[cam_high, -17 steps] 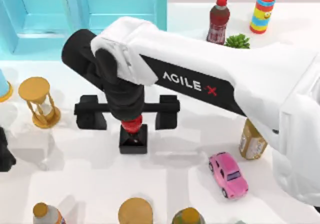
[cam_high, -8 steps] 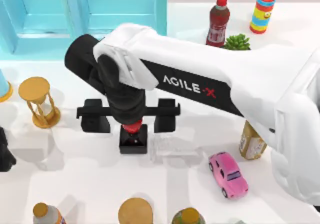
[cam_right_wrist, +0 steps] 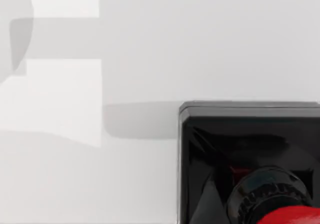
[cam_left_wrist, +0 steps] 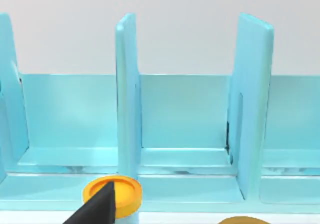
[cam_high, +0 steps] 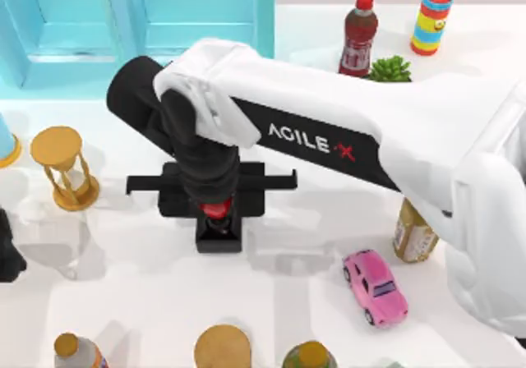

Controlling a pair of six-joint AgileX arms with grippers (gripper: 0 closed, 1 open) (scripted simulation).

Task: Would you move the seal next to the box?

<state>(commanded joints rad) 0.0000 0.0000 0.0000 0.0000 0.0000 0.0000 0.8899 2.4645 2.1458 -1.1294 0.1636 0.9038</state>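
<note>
Over table centre: right tool (cam_high: 215,206) clamped on seal (cam_high: 219,230).

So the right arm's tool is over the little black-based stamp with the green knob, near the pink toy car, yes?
Nearly: the knob is red, not green. The top view shows the right tool over the black-based stamp, the pink toy car nearby.

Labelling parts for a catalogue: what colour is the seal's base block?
Black, glossy; the seal shows it best in the right wrist view, under its red knob.
</note>
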